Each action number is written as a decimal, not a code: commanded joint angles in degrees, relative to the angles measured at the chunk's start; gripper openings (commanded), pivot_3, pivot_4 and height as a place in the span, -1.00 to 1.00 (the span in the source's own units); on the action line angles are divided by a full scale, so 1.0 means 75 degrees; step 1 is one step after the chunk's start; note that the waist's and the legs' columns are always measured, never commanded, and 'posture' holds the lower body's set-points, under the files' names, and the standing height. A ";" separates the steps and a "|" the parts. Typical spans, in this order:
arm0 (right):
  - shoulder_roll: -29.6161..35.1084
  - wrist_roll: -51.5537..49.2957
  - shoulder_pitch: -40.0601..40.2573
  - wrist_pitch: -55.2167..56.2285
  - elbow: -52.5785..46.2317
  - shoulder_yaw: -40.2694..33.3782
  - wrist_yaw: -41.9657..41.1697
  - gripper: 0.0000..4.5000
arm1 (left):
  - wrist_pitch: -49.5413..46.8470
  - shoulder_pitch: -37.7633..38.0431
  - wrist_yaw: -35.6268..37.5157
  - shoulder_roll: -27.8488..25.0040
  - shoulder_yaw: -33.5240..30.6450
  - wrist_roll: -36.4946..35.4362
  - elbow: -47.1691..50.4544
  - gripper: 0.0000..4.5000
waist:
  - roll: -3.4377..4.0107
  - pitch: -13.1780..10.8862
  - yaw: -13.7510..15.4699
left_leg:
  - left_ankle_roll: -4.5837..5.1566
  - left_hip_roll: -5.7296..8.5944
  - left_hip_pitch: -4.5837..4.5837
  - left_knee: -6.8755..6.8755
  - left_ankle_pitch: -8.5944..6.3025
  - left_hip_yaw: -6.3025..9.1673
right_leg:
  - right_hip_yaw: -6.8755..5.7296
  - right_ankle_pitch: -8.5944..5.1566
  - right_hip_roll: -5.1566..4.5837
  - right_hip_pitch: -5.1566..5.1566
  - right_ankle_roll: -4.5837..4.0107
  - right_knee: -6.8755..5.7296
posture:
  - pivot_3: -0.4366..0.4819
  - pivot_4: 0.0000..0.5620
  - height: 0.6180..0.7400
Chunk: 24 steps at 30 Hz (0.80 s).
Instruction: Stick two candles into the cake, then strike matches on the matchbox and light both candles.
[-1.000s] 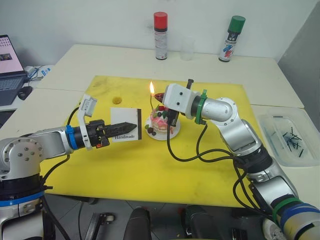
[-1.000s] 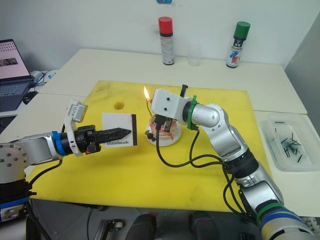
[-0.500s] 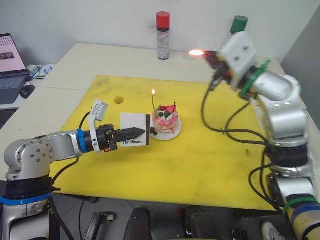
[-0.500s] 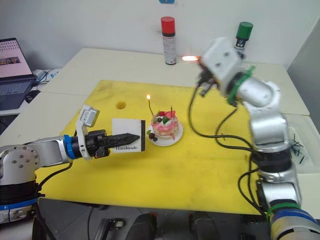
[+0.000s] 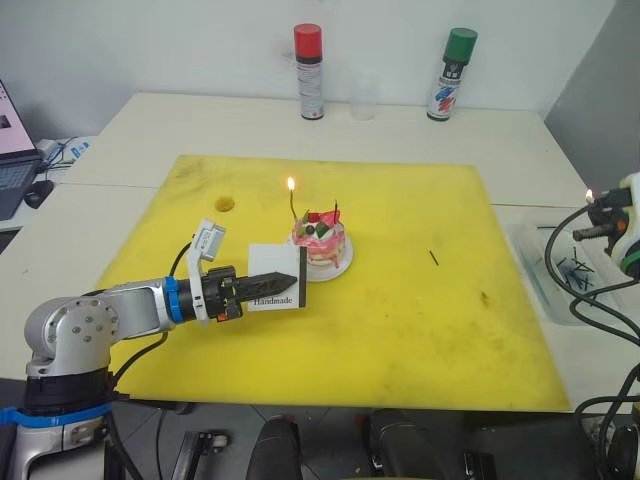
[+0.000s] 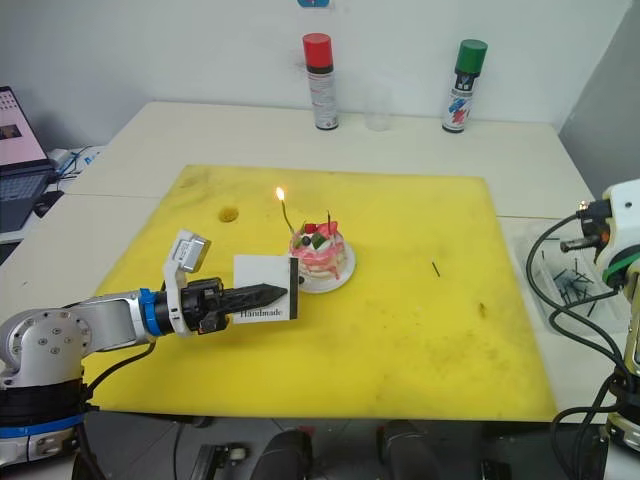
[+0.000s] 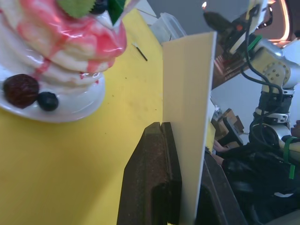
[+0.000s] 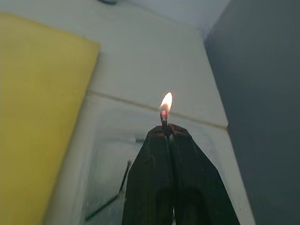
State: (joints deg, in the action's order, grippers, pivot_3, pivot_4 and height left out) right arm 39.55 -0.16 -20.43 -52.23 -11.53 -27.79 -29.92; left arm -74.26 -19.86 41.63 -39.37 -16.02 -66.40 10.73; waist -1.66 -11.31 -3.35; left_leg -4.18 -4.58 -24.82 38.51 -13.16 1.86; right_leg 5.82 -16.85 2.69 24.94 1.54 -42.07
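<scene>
**One candle lit, burning match held over tray**

Left gripper (image 5: 285, 280) clamped on the matchbox (image 5: 272, 290), holding it upright on edge just beside the cake (image 5: 319, 243), dark strip toward the cake. Left wrist view confirms it: fingers (image 7: 154, 183) pinch the white box wall, cake plate close by.

Cake sits on its white plate (image 5: 338, 268) near the middle of the yellow mat (image 5: 400, 300). Two candles stuck in the top: the left one (image 5: 292, 205) has a flame, the right one (image 5: 335, 211) is unlit, dark tip.

Right gripper (image 8: 167, 133) pinched shut on a short match (image 8: 164, 118), its tip burning. In the head views it is far out at the right edge, over the clear tray (image 6: 545, 285) with loose dark matches (image 6: 570, 290) in it, well apart from the cake.

One stray match (image 5: 433, 258) lies on the mat right of the cake. Red-capped can (image 5: 308, 72) and green-capped can (image 5: 445, 75) stand at the table's far edge, a clear cup (image 5: 364, 98) between them. Laptop (image 6: 20, 150) off to the left.
</scene>
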 commanded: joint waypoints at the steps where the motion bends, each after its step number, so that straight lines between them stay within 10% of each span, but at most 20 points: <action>1: 0.0094 -0.0199 0.0079 -0.0261 0.0497 -0.0128 0.0210 -0.99 | 0.0145 0.0098 -0.0076 0.0071 -0.0115 -0.0140 0.0235 -1.00 | 0.0000 0.0000 -0.0006 | 0.0000 0.0001 0.0001 0.0001 0.0000 -0.0006 | 0.0007 0.0002 0.0000 0.0001 0.0004 0.0000 | -0.05 -0.47 0.08; 5: 0.0025 -0.0377 0.0025 -0.0439 0.0800 -0.0092 0.0472 -0.70 | 0.0169 0.0183 -0.0177 0.0127 -0.0153 -0.0182 0.0300 -1.00 | 0.0000 0.0000 -0.0006 | 0.0000 0.0001 0.0000 0.0009 0.0000 -0.0021 | 0.0020 0.0005 0.0000 0.0003 0.0008 0.0000 | -0.05 -0.47 0.08; 16: -0.0221 -0.1440 -0.0796 -0.0264 -0.1095 -0.0035 0.0662 0.98 | 0.0256 0.0380 -0.0356 0.0071 -0.0258 -0.0318 0.0372 -1.00 | 0.0008 -0.0005 -0.0004 | 0.0000 0.0001 -0.0003 0.0003 -0.0001 -0.0025 | 0.0024 0.0005 0.0001 0.0007 0.0010 0.0005 | -0.05 -0.47 0.08; 24: -0.1108 -0.1846 0.0452 0.0512 -0.2909 0.1722 0.0617 0.98 | 0.0255 0.0403 -0.0366 -0.0019 -0.0253 -0.0327 0.0372 -1.00 | -0.0009 0.0005 0.0008 | -0.0001 -0.0002 -0.0001 -0.0030 0.0000 -0.0015 | 0.0013 -0.0003 0.0002 0.0014 -0.0003 0.0011 | -0.05 -0.47 0.08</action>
State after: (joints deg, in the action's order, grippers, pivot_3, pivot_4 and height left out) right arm 31.69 -14.13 -17.74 -49.63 -30.56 -16.07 -26.83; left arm -73.11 -16.60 38.81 -38.86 -16.37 -67.57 11.72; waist -1.73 -11.27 -3.29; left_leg -4.19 -4.59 -24.83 38.27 -13.16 1.73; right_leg 5.94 -16.88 2.70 25.05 1.51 -41.98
